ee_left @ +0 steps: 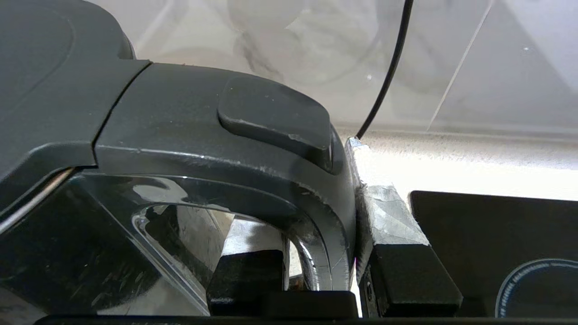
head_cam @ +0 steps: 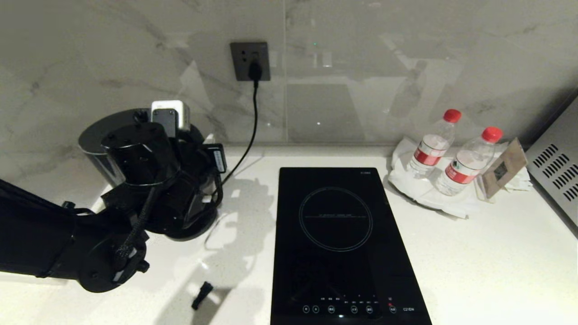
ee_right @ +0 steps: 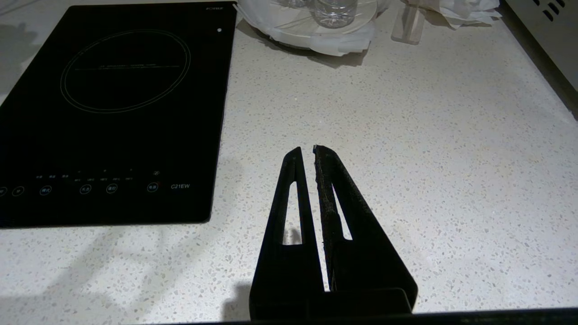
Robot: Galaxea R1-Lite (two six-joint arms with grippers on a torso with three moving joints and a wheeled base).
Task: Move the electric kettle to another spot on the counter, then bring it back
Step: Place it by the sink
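Left hand: clamped on the loop handle of the tall glossy black electric kettle.
Kettle's place: rear-left of the white speckled stone surface.
Right hand: together, idle.
Advice: carry upright, avoiding the black power cord.

Left arm reaching in from left edge, wrist bent toward back wall. Left gripper clamped on kettle handle, one finger either side. Right gripper parked low, fingers together, nothing held.
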